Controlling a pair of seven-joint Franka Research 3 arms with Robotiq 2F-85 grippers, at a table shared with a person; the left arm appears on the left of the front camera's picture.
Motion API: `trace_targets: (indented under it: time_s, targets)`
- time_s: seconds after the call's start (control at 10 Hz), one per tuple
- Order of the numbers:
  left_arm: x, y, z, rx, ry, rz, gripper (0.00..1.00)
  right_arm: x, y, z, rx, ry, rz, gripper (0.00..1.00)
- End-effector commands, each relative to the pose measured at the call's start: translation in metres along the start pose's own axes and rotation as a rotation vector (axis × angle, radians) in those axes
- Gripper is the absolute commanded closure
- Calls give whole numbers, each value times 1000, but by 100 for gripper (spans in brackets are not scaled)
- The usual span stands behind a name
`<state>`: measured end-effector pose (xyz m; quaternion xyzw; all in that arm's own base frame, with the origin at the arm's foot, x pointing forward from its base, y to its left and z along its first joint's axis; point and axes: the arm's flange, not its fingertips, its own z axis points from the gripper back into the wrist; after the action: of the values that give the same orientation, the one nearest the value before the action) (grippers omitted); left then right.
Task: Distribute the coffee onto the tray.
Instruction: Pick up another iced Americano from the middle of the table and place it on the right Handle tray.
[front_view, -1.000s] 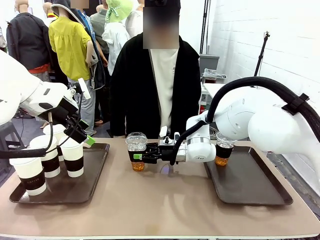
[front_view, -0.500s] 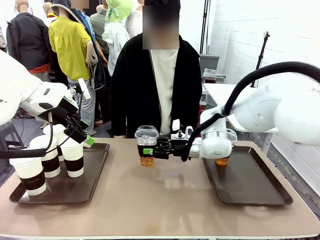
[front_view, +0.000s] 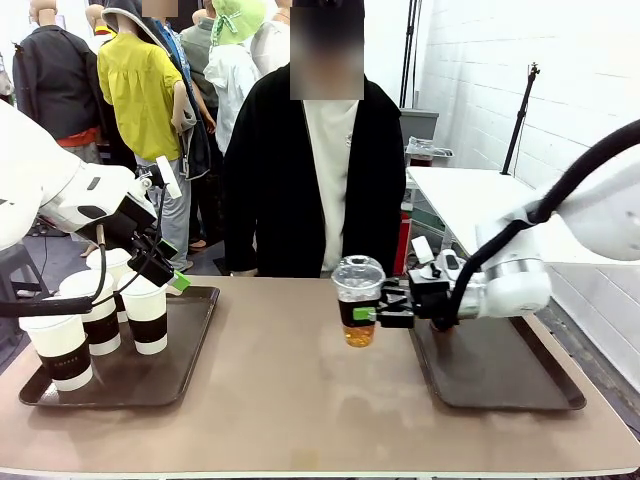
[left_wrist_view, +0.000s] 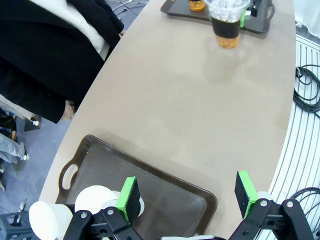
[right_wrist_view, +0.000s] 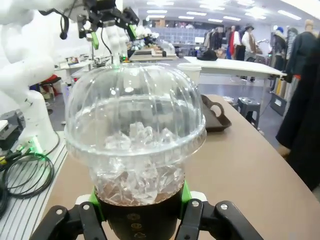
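Note:
My right gripper (front_view: 381, 314) is shut on a clear dome-lidded cup of amber coffee (front_view: 357, 300) with ice and a dark band, holding it just above the table's middle, left of the right tray (front_view: 500, 372). In the right wrist view that cup (right_wrist_view: 135, 145) stands upright between my fingers (right_wrist_view: 192, 212). A second amber cup (left_wrist_view: 196, 5) stands on that tray. My left gripper (front_view: 168, 265) hangs open over the left tray (front_view: 200, 330), which carries several white lidded cups with dark sleeves (front_view: 147, 315). Its green pads (left_wrist_view: 127, 199) hold nothing.
A person in a black jacket (front_view: 320, 180) stands at the far side of the table. The tabletop (front_view: 300, 400) between the two trays is bare. A black cable (left_wrist_view: 307, 85) lies coiled on the ribbed platform beside the table.
My right gripper has carried the dome-lidded cup to the right, from left of centre to near the right tray's edge. The left arm has not moved.

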<state>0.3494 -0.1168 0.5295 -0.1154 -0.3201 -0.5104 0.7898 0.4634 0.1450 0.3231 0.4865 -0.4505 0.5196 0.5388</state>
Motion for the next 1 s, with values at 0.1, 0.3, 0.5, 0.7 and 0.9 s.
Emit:
trace_targets:
  time_s: [0.1, 0.3, 0.5, 0.7, 0.9]
  targets:
    - [-2, 2, 0, -20, -12, -11, 0, -5, 14, 32, -71, -54, 7, 38]
    - [-2, 2, 0, -20, -12, -11, 0, -8, 8, 33, -61, -7, -11, 38]
    - [-2, 2, 0, -20, -12, -11, 0, -8, 8, 33, -61, -7, -11, 38]
    - [-2, 2, 0, -20, -12, -11, 0, -14, 10, 37, -68, -6, -18, 38]
    - [-2, 2, 0, -20, -12, -11, 0, -16, 9, 61, -117, 13, -16, 38]
